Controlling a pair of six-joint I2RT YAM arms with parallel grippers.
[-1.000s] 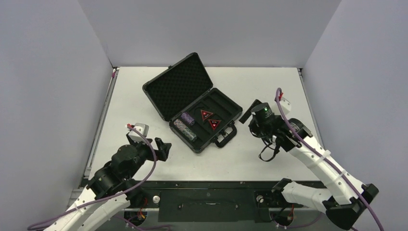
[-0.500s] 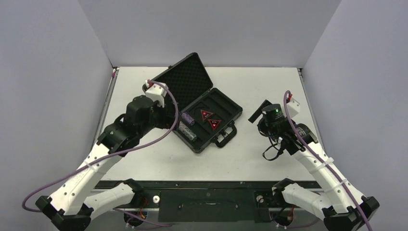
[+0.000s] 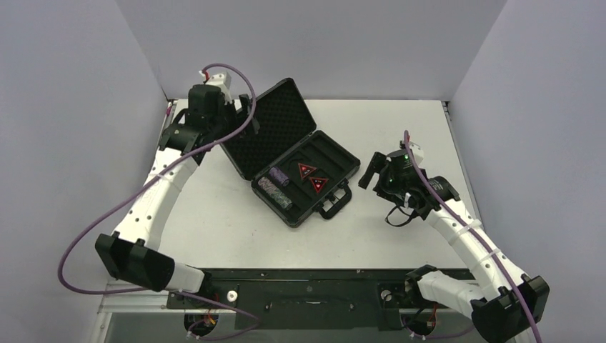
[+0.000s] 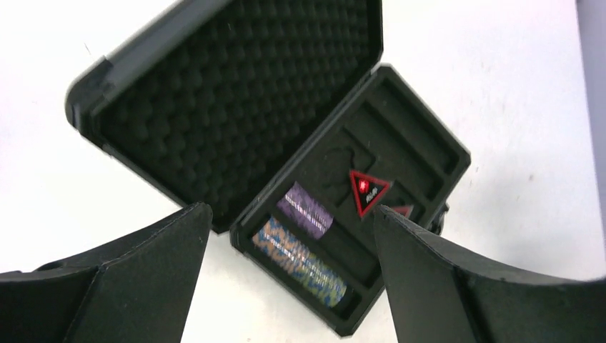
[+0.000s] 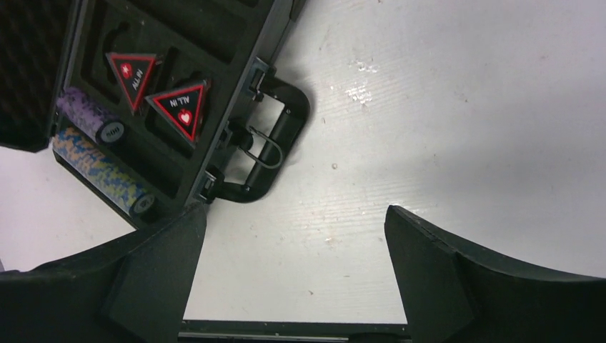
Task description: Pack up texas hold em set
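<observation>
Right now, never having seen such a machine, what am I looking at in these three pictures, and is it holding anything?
These are two robot arms bolted to a table, each ending in a two-finger gripper. The wide picture looks down from above; the other two come from cameras on the wrists, so the dark shapes at the bottom are each arm's own fingers. On the table lies an open black case holding two rolls of chips and two red-edged triangular tokens. The left gripper and right gripper are both open, holding nothing.
</observation>
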